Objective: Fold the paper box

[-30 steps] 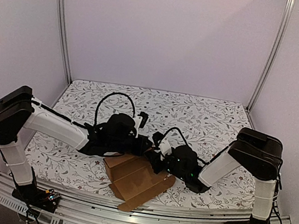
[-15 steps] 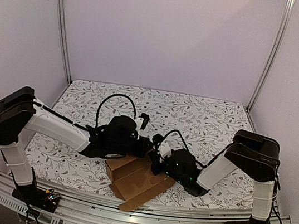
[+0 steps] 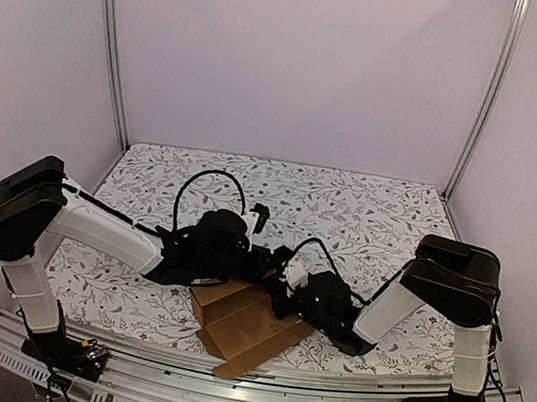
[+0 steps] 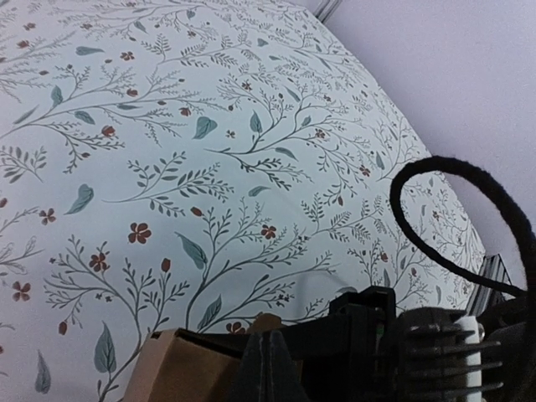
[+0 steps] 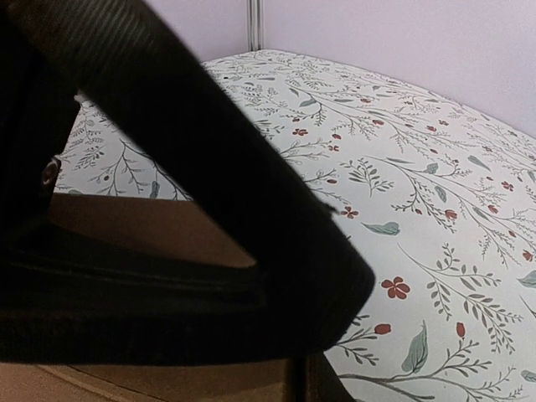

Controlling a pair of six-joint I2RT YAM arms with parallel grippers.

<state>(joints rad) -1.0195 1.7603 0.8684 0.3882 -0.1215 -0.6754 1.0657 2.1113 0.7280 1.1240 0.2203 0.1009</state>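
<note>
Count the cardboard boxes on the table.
1. The box lies at the near edge of the table, between the left arm and right arm, which cover its far end. More could be hidden beneath them.

Plain brown paper box [image 3: 248, 327], part-folded w/ flaps splayed, lying approx centre at table [image 3: 377, 217] near edge.

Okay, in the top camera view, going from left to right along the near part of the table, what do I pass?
left arm's elbow → paper box → right arm's elbow
</note>
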